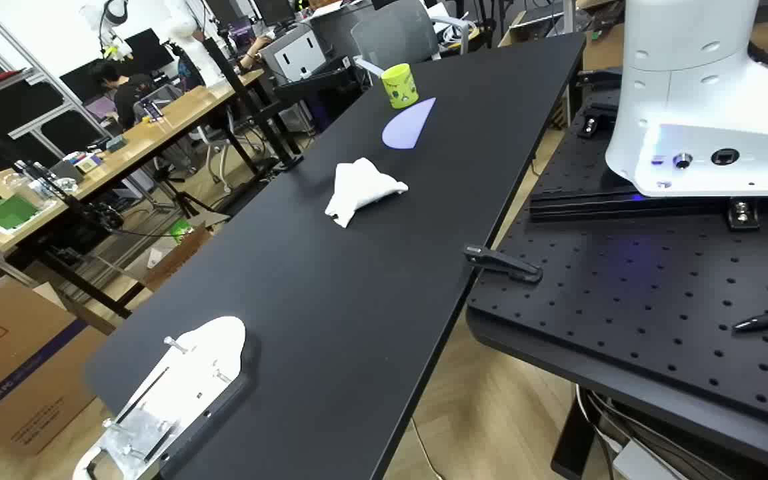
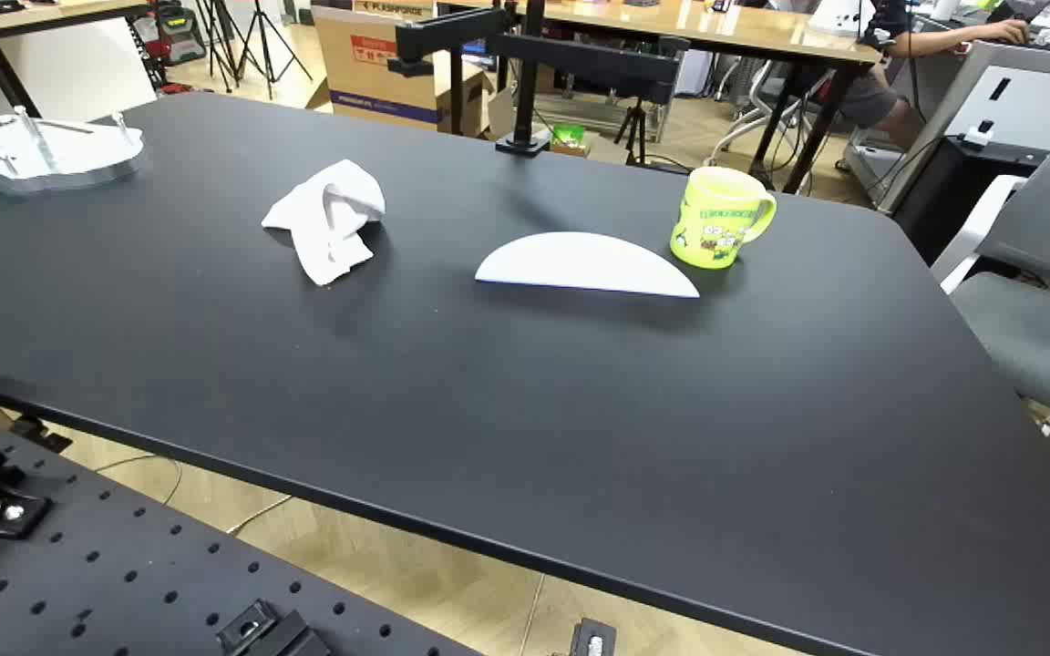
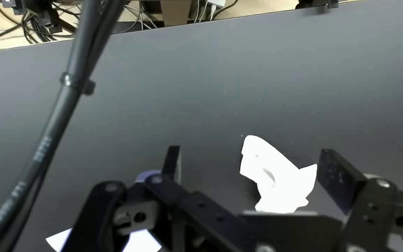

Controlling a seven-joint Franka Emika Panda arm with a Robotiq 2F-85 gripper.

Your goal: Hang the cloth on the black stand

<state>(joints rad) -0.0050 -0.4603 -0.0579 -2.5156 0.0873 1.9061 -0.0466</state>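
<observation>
so yeah, gripper [image 3: 250, 166] is spread wide with nothing in it, and the cloth [image 3: 280, 178] lies past the tips, right of mid-gap in the wrist view.

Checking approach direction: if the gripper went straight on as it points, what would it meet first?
The open gripper would probably meet the white cloth, framed between its jaws, or the table beside it; depth unclear.

1. Cloth [image 2: 317, 219]: on table [image 2: 580, 410]; sides per an exterior view.
2. Half-disc [image 2: 584, 262]: on table, right of cloth.
3. Mug [image 2: 709, 219]: on table, farther right of cloth.
4. Stand [image 2: 527, 102]: at table edge, behind cloth, rightward.
5. Peg plate [image 2: 69, 162]: on table, left of cloth.
</observation>
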